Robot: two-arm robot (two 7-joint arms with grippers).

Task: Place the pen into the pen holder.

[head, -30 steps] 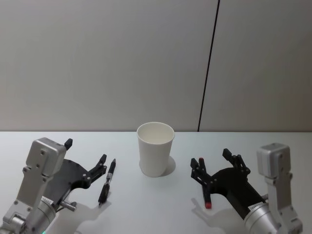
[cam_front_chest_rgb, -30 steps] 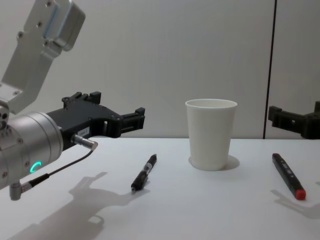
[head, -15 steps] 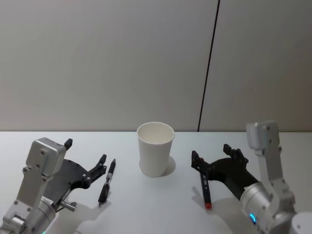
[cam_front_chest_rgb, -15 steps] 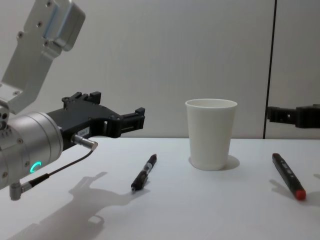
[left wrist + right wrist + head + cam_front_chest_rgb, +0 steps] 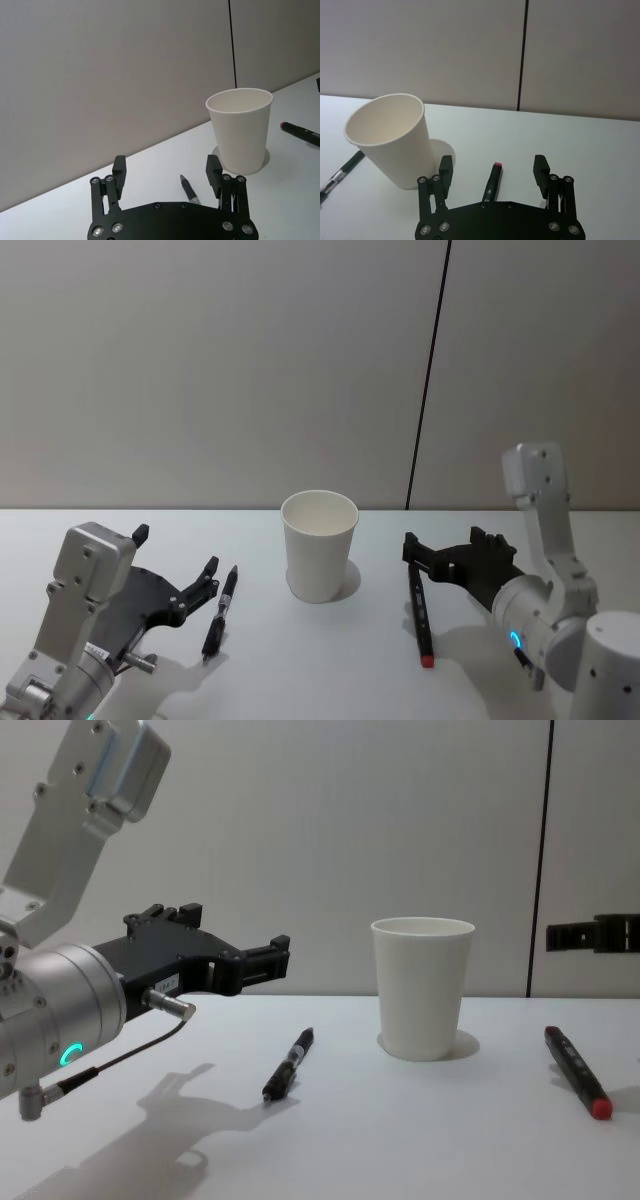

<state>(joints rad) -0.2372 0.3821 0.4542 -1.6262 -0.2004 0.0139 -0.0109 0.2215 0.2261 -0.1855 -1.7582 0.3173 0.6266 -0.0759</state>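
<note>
Head view: pen [image 5: 417, 608] lies flat, long axis front-to-back, red end nearer.

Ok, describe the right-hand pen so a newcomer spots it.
Find the white cup on the table. On its right, under the right pincer, lies a black marker. Its red end sets it apart from the thinner pen left of the cup.

Legible text, numbers or brands: none. Pen with the red end [image 5: 300, 131]: fine white print along the black barrel, too small to read; black pen [image 5: 340, 173]: a pale banded section on the barrel, no letters made out. Left arm [image 5: 60, 1010]: small white sticker [image 5: 166, 983] on the black housing, its print illegible.
</note>
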